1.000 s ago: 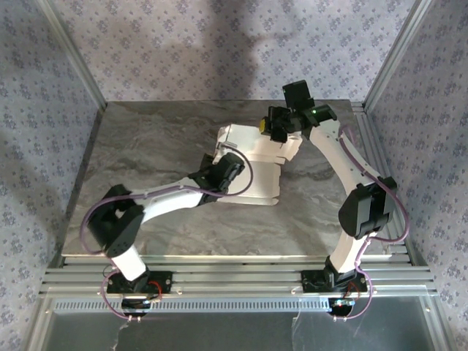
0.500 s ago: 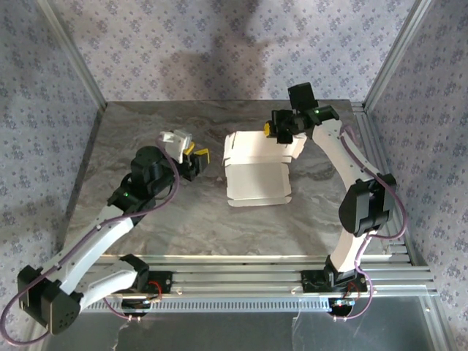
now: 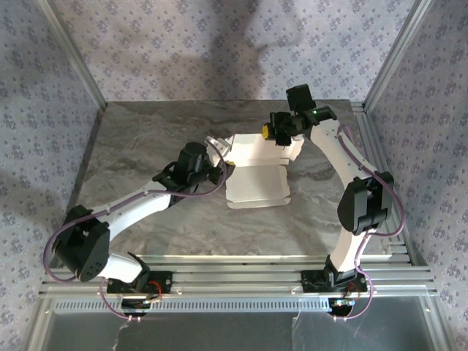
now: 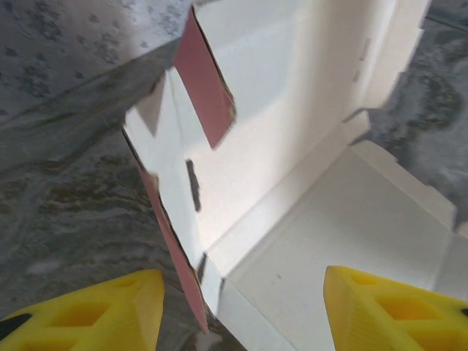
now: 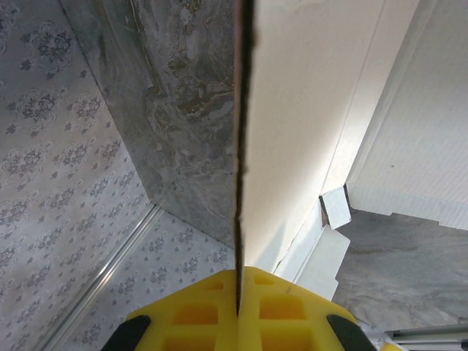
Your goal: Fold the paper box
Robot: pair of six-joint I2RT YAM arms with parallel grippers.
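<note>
The paper box (image 3: 256, 183) lies mid-table with its pale inside up: one panel flat, the far panel (image 3: 257, 148) tilted up. My right gripper (image 3: 275, 132) is shut on that raised panel's top edge; in the right wrist view the yellow fingers (image 5: 292, 307) pinch the card edge (image 5: 239, 146). My left gripper (image 3: 219, 151) is at the box's left side, open. In the left wrist view its yellow fingertips (image 4: 88, 311) stand wide apart, with the pink-edged side flap (image 4: 172, 248) between them, close to the left one. A pink tab (image 4: 205, 80) sticks up further back.
The grey marble table (image 3: 146, 139) has bare room left and in front of the box. Aluminium rails (image 3: 234, 274) run along the near edge, and patterned walls with metal posts (image 3: 73, 58) close in the sides and back.
The left arm pulled away to the left, then swung back to the box's left side. The right gripper kept its hold on the raised panel, and the box shifted slightly.
</note>
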